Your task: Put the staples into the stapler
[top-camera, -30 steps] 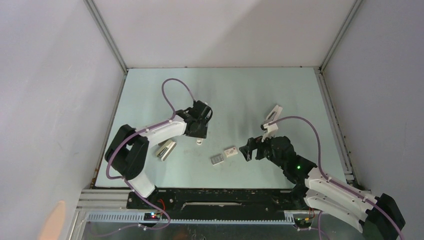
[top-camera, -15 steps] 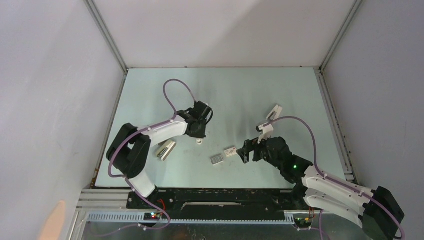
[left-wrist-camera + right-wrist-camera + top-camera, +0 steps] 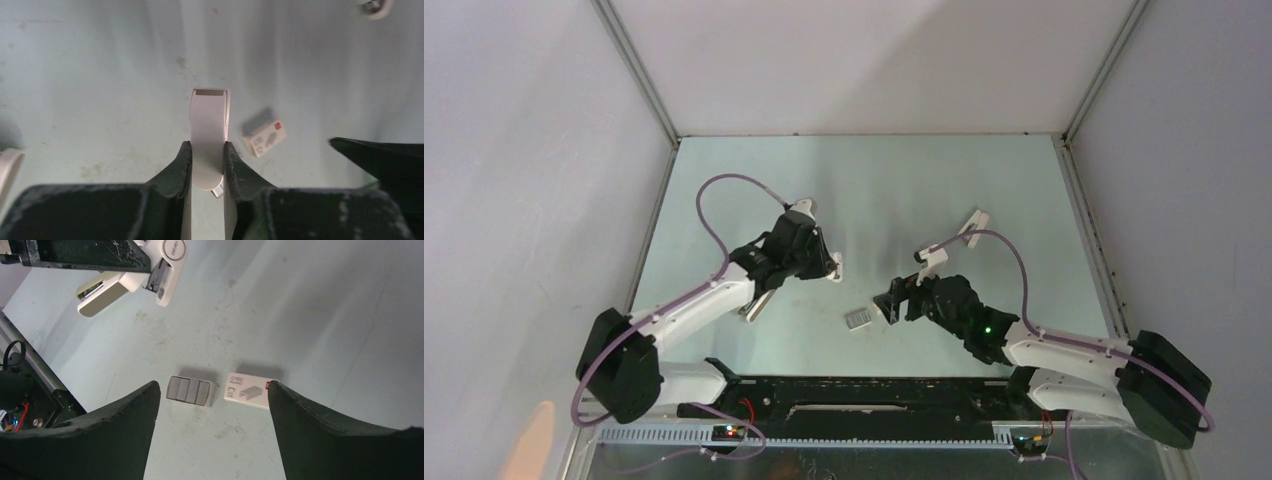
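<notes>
Gripping the stapler (image 3: 210,117) by its sides with my left gripper (image 3: 207,146), jaws clamped on it, a bit left of the table's middle and near the bigger white-and-silver bar (image 3: 102,291). My right gripper (image 3: 214,386) hangs with its jaws spread wide over the staples (image 3: 189,390). Those lie flat toward the table's near edge, right next to the little white box (image 3: 248,390).

We see a small white box (image 3: 248,391) with a reddish mark, flat on the bench (image 3: 325,315); a larger white bar (image 3: 102,292) lies well apart from that box.
</notes>
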Controlling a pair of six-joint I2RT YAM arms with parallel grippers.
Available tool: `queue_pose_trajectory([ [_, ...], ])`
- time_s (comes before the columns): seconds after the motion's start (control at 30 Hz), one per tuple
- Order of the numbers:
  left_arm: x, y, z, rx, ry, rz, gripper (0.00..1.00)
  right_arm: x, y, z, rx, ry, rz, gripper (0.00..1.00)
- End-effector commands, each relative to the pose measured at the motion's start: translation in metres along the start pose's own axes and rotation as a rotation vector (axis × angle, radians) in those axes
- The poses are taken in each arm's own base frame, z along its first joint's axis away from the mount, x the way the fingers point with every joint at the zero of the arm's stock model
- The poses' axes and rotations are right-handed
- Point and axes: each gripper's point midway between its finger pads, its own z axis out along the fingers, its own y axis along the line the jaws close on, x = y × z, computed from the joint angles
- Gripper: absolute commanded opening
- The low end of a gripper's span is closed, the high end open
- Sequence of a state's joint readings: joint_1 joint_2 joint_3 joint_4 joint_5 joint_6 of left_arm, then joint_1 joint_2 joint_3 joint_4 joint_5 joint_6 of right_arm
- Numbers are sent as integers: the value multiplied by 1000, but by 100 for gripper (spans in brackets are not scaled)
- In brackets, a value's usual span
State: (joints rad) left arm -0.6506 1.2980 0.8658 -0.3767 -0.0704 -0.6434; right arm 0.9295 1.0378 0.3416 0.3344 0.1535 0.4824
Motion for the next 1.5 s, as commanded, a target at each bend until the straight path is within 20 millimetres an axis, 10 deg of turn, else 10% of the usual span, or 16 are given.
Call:
queue_pose_trajectory([
  [0.0, -6, -34, -17, 179, -48, -153, 1, -40, 30, 16, -43, -136, 2, 80],
  [0.4, 3, -62, -38, 275, -46, -156, 1, -19, 45, 57, -32, -86, -54, 57],
  [0.93, 10, -78, -41, 318, -41, -177, 0, -19, 47, 62, -43, -100, -47, 47],
  [1.27, 12, -70, -54, 296, -27, -126, 0, -20, 44, 59, -34, -96, -74, 0],
  [1.47, 2, -52, -59, 269, -3, -74, 0, -16, 39, 53, -29, -72, -120, 0],
])
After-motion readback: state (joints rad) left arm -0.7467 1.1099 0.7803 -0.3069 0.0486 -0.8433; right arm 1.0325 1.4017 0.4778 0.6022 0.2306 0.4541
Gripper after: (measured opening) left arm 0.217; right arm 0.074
